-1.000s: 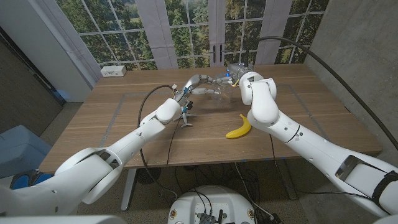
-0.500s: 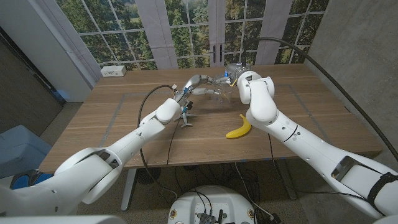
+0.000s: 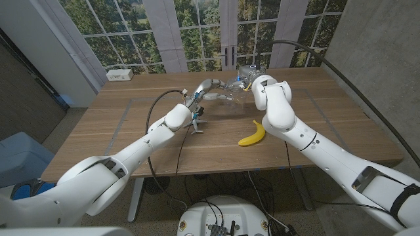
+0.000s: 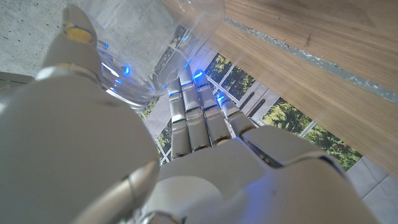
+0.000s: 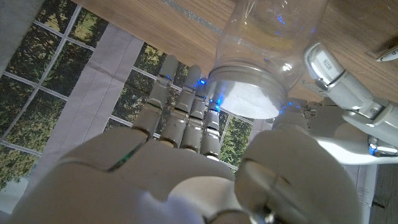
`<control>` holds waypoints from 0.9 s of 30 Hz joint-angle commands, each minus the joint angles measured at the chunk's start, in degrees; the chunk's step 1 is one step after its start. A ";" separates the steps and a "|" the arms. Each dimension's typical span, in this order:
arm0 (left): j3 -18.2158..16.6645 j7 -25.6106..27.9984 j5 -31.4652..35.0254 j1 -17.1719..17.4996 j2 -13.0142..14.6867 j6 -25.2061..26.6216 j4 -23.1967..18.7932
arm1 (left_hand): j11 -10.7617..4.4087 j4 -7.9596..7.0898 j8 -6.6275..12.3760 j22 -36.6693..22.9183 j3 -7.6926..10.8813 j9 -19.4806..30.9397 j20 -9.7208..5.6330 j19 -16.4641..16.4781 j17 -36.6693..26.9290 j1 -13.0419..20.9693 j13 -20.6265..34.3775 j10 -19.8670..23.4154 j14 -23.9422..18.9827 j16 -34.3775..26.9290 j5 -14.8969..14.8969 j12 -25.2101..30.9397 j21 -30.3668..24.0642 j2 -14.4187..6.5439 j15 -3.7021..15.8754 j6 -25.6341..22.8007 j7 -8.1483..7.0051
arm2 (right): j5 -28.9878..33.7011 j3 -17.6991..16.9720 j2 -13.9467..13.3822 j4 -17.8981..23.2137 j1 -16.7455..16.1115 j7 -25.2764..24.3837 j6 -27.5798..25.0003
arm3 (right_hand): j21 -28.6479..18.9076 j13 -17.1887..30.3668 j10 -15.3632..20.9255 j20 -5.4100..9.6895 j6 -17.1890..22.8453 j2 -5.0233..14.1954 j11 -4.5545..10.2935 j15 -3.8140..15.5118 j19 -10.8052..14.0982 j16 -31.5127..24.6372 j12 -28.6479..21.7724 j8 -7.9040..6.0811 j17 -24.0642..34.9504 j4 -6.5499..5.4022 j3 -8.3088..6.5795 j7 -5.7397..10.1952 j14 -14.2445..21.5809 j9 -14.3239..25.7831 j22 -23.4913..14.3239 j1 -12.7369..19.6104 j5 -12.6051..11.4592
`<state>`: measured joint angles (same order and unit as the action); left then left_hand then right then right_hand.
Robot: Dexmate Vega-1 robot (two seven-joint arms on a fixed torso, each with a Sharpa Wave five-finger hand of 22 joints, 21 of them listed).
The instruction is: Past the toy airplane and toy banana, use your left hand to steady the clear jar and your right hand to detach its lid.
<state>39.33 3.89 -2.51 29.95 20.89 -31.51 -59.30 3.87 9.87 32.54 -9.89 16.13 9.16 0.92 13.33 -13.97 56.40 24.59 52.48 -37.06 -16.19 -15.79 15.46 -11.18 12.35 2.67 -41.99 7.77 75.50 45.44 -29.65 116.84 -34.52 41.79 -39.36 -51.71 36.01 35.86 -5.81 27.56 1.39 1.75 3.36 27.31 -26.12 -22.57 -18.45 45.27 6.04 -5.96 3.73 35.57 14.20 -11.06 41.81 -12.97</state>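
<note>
1. left hand (image 4: pixel 186 168): fingers (image 4: pixel 196 118) run up along the side of the clear jar (image 4: pixel 134 56), thumb on the opposite side of the glass. reads as a wrap grip on the jar body. blue light glints on the fingers and the glass.
2. right hand (image 5: pixel 186 168): fingers (image 5: pixel 180 118) extend past the jar's mouth end, thumb on the other side. the lid (image 5: pixel 249 99), pale and round, sits between thumb and fingers, on the jar. actual contact with the lid not resolvable from this angle, so can't tell whether it's gripped.
3. head view: the two hands meet at the jar (image 3: pixel 226 98) on the far side of the table (image 3: pixel 118 131), near centre. left hand (image 3: pixel 209 85) comes in from the left, right hand (image 3: pixel 244 77) is above and just right of the jar. jar is mostly hidden between them; can't tell if it's upright or tilted there.
4. right wrist view: jar (image 5: pixel 273 31) body lies over the wood, mouth end toward the right palm; a white finger of the left hand (image 5: pixel 339 84) crosses beside the neck.
5. toy banana (image 3: pixel 252 135): yellow, on the table nearer the robot than the jar, beside the right forearm, well apart from the jar.
6. toy airplane (image 3: pixel 196 122): small, white, on the table by the left forearm, nearer than the jar, well left of the banana.
7. background: white box (image 3: pixel 119 75) at the far left table edge; windows with trees behind.
</note>
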 commanded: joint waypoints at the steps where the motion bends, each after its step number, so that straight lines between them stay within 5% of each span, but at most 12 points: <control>1: 0.07 -0.13 -0.06 -0.20 -0.14 0.03 0.17 | -16.02 -0.14 0.65 -0.04 0.13 3.12 -0.01 0.56 -0.25 15.66 0.21 16.68 0.29 -0.04 -0.56 -0.04 0.10 -16.27 11.01 -14.66 -13.73 | 0.79 -0.09 -2.13 0.53 0.20 0.94 4.23 | -0.66 0.53 2.79 1.33 4.09 3.43 3.87 4.06 0.20 0.41 -0.70 -0.75 0.12 4.11 -3.81 4.60 0.54 0.13 -0.30 6.96 -0.38; 8: 0.31 -0.45 -0.22 -0.76 -0.75 -0.64 1.49 | -16.02 -0.12 0.59 -0.04 0.09 3.14 0.03 0.55 -0.26 15.68 0.25 16.70 0.26 0.01 -0.58 -0.13 0.11 -16.25 11.01 -14.62 -13.63 | 2.20 -0.09 -3.28 0.87 1.07 4.58 7.34 | -1.01 0.15 2.62 2.72 4.92 3.69 5.20 5.62 -0.18 0.98 -0.23 -0.97 0.05 4.92 -6.09 5.76 0.14 -0.08 -0.29 11.60 -0.29; 17: 0.55 -0.66 -0.15 -1.23 -1.06 -1.19 2.31 | -15.98 -0.13 0.53 -0.04 0.04 3.12 -0.01 0.60 -0.27 15.69 0.32 16.74 0.24 0.07 -0.59 -0.22 0.09 -16.25 11.01 -14.67 -13.72 | 1.30 -0.91 -5.54 1.99 1.36 7.57 12.95 | -1.10 -0.91 2.42 6.14 6.23 4.77 9.93 8.69 -2.86 2.50 1.18 -1.42 0.23 4.80 -10.03 8.71 -2.83 -0.36 -0.22 19.39 0.03; 27: 0.50 -1.10 -0.42 -0.96 -0.72 -0.82 1.38 | -16.02 -0.13 0.49 -0.04 0.00 3.13 -0.04 0.63 -0.29 15.72 0.38 16.77 0.20 0.12 -0.61 -0.31 0.09 -16.25 11.01 -14.73 -13.60 | -2.87 -2.70 -9.95 3.40 0.39 2.16 21.53 | -2.04 -2.00 3.27 11.52 7.64 5.05 10.13 9.69 -4.03 3.32 2.73 -1.77 -0.20 4.94 -14.12 8.73 -2.58 -0.55 0.09 27.86 -0.31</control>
<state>39.79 3.28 -2.53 28.94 20.03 -32.36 -57.45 3.89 10.23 32.60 -9.89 16.02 9.16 0.92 13.33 -13.97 56.41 25.23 52.51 -37.05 -16.20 -16.17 14.88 -11.18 12.35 2.70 -42.41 7.35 75.98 44.34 -35.46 118.85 -33.43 47.29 -25.69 -53.17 34.18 31.87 2.28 27.55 -5.61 5.69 2.97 22.70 -22.39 -20.10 -20.15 44.64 7.72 -15.77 6.18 32.23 13.75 -10.92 56.03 -12.96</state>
